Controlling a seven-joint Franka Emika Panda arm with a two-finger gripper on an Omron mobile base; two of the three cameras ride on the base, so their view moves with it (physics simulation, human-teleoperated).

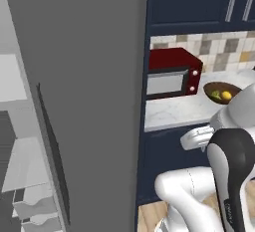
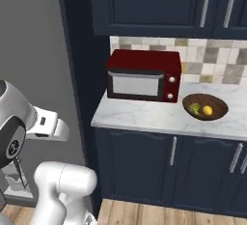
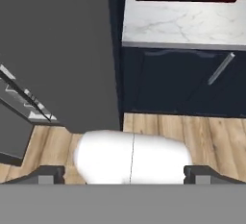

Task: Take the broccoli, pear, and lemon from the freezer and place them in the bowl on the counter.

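The dark brown bowl (image 2: 216, 113) stands on the white marble counter (image 2: 144, 115), right of the microwave. Inside it lie the green broccoli (image 2: 194, 108) and the yellow lemon (image 2: 207, 110); the left base view shows the bowl (image 1: 211, 87), broccoli (image 1: 215, 95) and lemon (image 1: 226, 95) too. The pear is out of view. The freezer's grey door (image 1: 89, 91) stands open, with pale drawers (image 1: 30, 206) at the lower left. My gripper (image 3: 124, 175) is open and empty, fingertips (image 3: 45, 175) wide apart, looking down over the wood floor toward the cabinets.
A red microwave (image 2: 142, 77) sits on the counter beside the freezer's side. Navy cabinets (image 2: 159, 163) run below the counter and above it. The freezer door's long dark handle (image 1: 50, 151) juts out at the left. Wood floor (image 3: 192, 131) lies in front of the cabinets.
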